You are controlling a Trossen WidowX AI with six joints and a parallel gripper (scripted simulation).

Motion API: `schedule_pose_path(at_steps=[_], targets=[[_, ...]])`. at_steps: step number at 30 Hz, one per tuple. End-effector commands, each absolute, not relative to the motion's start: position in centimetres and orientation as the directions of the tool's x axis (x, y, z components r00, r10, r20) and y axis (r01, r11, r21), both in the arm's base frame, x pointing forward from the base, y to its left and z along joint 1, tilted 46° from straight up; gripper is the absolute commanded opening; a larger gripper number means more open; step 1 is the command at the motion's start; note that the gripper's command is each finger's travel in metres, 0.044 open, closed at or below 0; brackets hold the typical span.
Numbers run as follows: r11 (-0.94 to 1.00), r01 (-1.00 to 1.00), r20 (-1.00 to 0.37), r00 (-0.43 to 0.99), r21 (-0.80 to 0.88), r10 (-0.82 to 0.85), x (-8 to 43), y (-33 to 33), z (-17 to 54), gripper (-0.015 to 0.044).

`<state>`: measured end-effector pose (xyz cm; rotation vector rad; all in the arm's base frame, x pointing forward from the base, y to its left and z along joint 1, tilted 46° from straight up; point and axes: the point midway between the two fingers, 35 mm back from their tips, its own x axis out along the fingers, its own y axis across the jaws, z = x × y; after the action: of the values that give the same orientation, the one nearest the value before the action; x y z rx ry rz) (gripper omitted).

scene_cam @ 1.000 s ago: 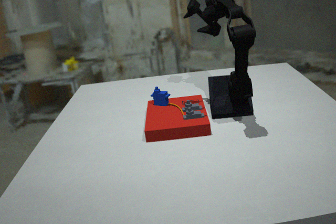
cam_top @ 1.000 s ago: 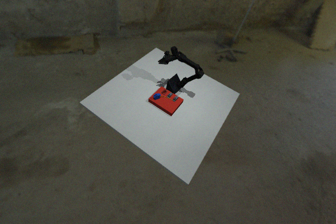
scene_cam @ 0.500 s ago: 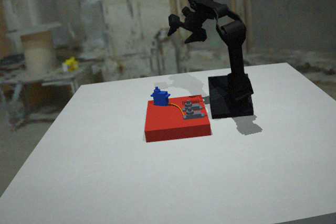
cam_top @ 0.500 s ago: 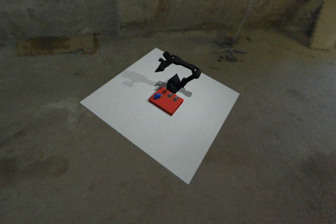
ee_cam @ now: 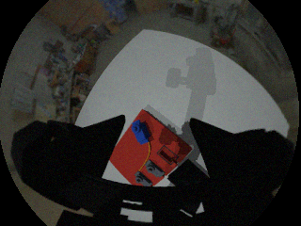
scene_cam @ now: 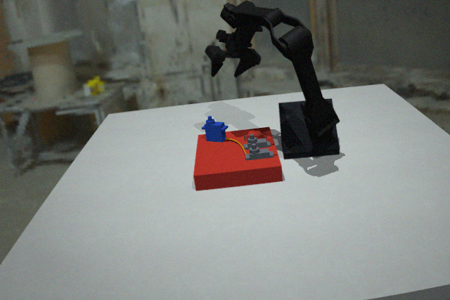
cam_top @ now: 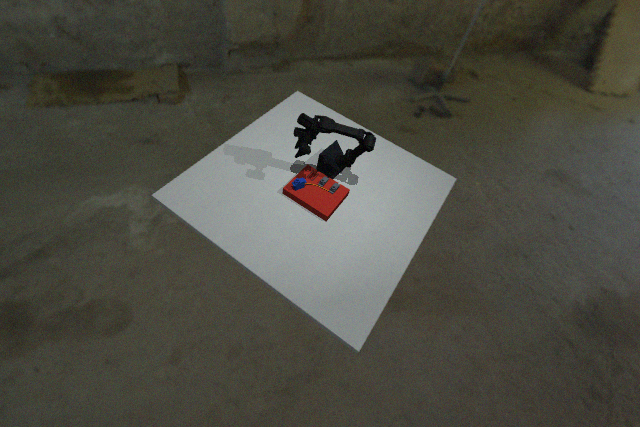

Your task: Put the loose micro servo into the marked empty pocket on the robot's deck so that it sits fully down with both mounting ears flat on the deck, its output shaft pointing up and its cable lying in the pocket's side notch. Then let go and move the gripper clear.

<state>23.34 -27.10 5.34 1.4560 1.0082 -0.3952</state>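
Observation:
The blue micro servo [cam_top: 298, 183] [scene_cam: 215, 131] [ee_cam: 140, 132] stands upright on top of the red deck [cam_top: 323, 205] [scene_cam: 225, 162] [ee_cam: 127, 153], near a corner, its output shaft pointing up. Its orange-yellow cable [scene_cam: 238, 142] [ee_cam: 150, 152] runs across the deck toward two grey servos. The marked pocket [ee_cam: 167, 154] is a dark rectangular outline on the deck, beside the grey servos; in the exterior view it is partly hidden behind them. My gripper [scene_cam: 223, 76] [ee_cam: 158, 120] is open and empty, high above the deck.
Two grey servos [scene_cam: 259, 154] [ee_cam: 154, 169] sit in the deck, their shafts standing up. The arm's dark base [cam_top: 330, 158] [scene_cam: 290, 129] stands close beside the deck. The deck lies on a white table top [cam_top: 289, 236] [scene_cam: 218, 235] [ee_cam: 141, 71].

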Motion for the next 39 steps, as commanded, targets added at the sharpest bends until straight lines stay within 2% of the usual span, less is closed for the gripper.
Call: schedule_pose_path(at_steps=[1, 21, 39], targets=[[0.243, 0.745, -0.758, 0.495, 0.622, 0.424, 24.7, -25.2, 5.0, 0.044], [0.578, 0.47, -0.699, 0.125, 0.667, 0.705, 29.5, -16.0, 5.0, 0.044], [0.579, 0.466, -0.697, 0.122, 0.669, 0.707, 29.9, -14.1, 3.1, 0.044]])
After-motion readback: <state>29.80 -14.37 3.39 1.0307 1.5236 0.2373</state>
